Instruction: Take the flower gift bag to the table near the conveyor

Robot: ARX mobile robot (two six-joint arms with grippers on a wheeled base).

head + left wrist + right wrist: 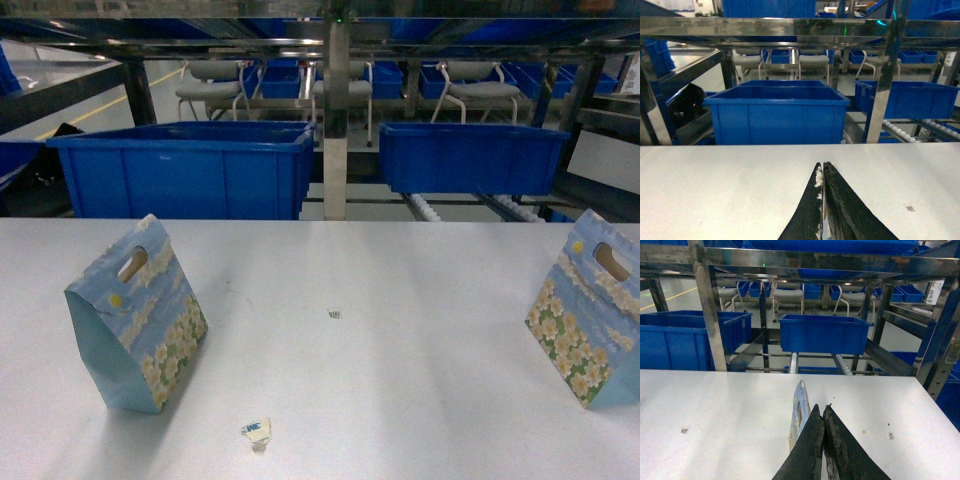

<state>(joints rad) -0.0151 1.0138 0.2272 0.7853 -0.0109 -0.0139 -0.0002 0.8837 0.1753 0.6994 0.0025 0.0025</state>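
Note:
Two flower gift bags stand upright on the white table (400, 350): one at the left (135, 315), one at the right edge (590, 310). Both are blue with white daisies and a cut-out handle. Neither gripper shows in the head view. In the left wrist view my left gripper (822, 165) is shut over bare tabletop, with nothing between its fingers. In the right wrist view my right gripper (823, 409) is shut, and a gift bag (799, 412) stands edge-on just left of its fingers, outside them. The conveyor (425, 208) of white rollers runs beyond the table's far edge.
A large blue bin (185, 170) and a smaller one (470, 155) sit on the steel rack behind the table. A steel post (336, 120) rises between them. A paper scrap (257, 431) lies near the front. Rollers (842, 362) show under the bin.

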